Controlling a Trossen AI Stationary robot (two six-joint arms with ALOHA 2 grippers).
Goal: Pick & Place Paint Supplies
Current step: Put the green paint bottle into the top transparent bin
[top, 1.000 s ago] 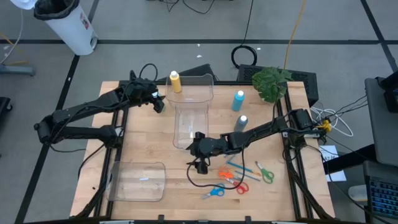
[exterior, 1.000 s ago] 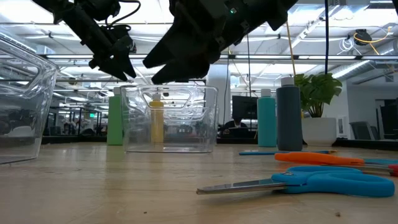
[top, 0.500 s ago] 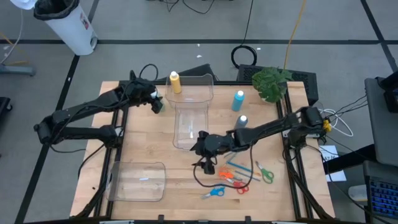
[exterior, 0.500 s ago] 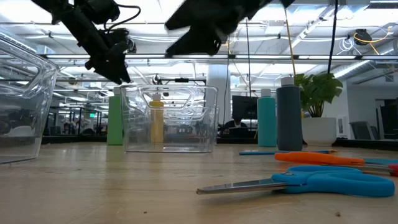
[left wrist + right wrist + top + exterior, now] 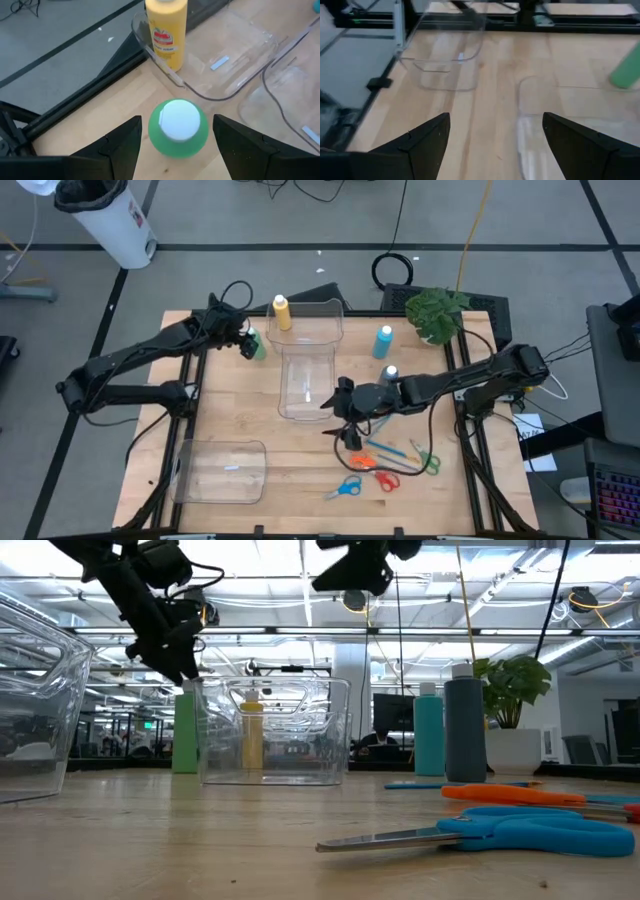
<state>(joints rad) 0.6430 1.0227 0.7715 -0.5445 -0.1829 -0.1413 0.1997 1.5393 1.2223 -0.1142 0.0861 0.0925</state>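
A green paint bottle [image 5: 177, 131] with a white cap stands upright on the table at the far left. My left gripper [image 5: 249, 345] hangs open over it, slanting down, one finger on either side of the cap with a gap on both sides. A yellow bottle [image 5: 282, 311] stands at the far edge. A light blue bottle [image 5: 384, 341] and a grey-blue one [image 5: 389, 376] stand right of centre. Thin blue and orange brushes [image 5: 385, 450] lie near the front right. My right gripper [image 5: 336, 398] hangs open and empty, high above the clear bin's [image 5: 305, 380] near end.
A second clear container [image 5: 318, 320] sits behind the bin, and a third [image 5: 222, 470] at the near left. Blue [image 5: 343, 488], red [image 5: 378, 472] and green [image 5: 428, 460] scissors lie beside the brushes. A potted plant [image 5: 437, 312] stands at the far right corner.
My right gripper has risen higher above the table at the bin's near end and drawn back toward the table's right edge, staying open. My left gripper has tipped further down over the green bottle, staying open.
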